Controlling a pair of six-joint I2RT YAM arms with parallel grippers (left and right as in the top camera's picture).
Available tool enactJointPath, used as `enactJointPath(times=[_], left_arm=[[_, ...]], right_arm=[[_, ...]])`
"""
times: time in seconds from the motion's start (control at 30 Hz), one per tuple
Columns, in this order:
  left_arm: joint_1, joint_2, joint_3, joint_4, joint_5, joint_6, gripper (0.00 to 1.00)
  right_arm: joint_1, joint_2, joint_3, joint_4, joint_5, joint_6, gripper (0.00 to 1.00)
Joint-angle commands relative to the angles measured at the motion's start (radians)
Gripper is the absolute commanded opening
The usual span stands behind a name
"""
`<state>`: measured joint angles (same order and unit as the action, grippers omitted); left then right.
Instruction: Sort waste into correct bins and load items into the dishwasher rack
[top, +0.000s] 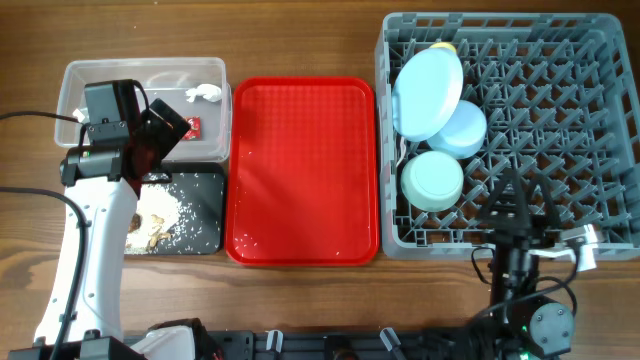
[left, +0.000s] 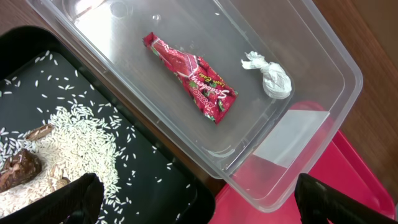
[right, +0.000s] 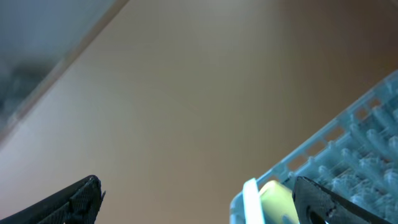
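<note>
The clear tub (top: 72, 82) at the back left holds the red wrapper (left: 193, 78) and the white tissue (left: 272, 79). The black tray (top: 212, 180) in front of it holds rice and brown scraps (left: 68, 140). My left gripper (left: 205, 205) is open and empty, above the tub's near edge and the tray's corner; it also shows in the overhead view (top: 165, 130). The grey rack (top: 600, 120) holds the blue plate (top: 428, 92), yellow cup (top: 444, 46), blue bowl (top: 464, 130) and green bowl (top: 432, 180). My right gripper (top: 520, 200) is open and empty over the rack's front.
The flat red tray (top: 300, 170) lies between the bins and the rack, with a few crumbs near its front left. The right wrist view is blurred; it shows the rack's corner (right: 354, 137) and the yellow cup (right: 277, 199).
</note>
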<state>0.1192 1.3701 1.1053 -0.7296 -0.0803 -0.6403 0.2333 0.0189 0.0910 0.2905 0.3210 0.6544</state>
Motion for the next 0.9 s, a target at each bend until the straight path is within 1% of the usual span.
enactJointPath(times=[0.0,0.03,0.1,0.13,0.2,0.3,0.57,0.87], left_arm=[[0.003,-0.016,0.008,0.002,-0.003,0.016,1.0],[0.003,-0.016,0.008,0.002,-0.003,0.016,1.0],[0.003,-0.016,0.008,0.002,-0.003,0.016,1.0],[0.003,-0.016,0.008,0.002,-0.003,0.016,1.0],[0.003,-0.016,0.008,0.002,-0.003,0.016,1.0],[0.003,-0.016,0.008,0.002,-0.003,0.016,1.0],[0.003,-0.016,0.008,0.002,-0.003,0.016,1.0],[0.003,-0.016,0.008,0.002,-0.003,0.016,1.0]], right_arm=[[0.005,-0.016,-0.044,0.047,-0.184,-0.373,1.0],[0.005,-0.016,-0.058,0.045,-0.256,-0.476,1.0],[0.005,-0.016,-0.089,0.035,-0.342,-0.62,1.0],[0.005,-0.016,-0.086,-0.026,-0.357,-0.674,1.0],[-0.001,-0.016,-0.086,-0.127,-0.356,-0.709,1.0],[-0.029,-0.016,-0.086,-0.294,-0.357,-0.707,1.0],[-0.099,-0.016,-0.086,-0.289,-0.381,-0.7,1.0],[-0.099,-0.016,-0.086,-0.288,-0.381,-0.7,1.0]])
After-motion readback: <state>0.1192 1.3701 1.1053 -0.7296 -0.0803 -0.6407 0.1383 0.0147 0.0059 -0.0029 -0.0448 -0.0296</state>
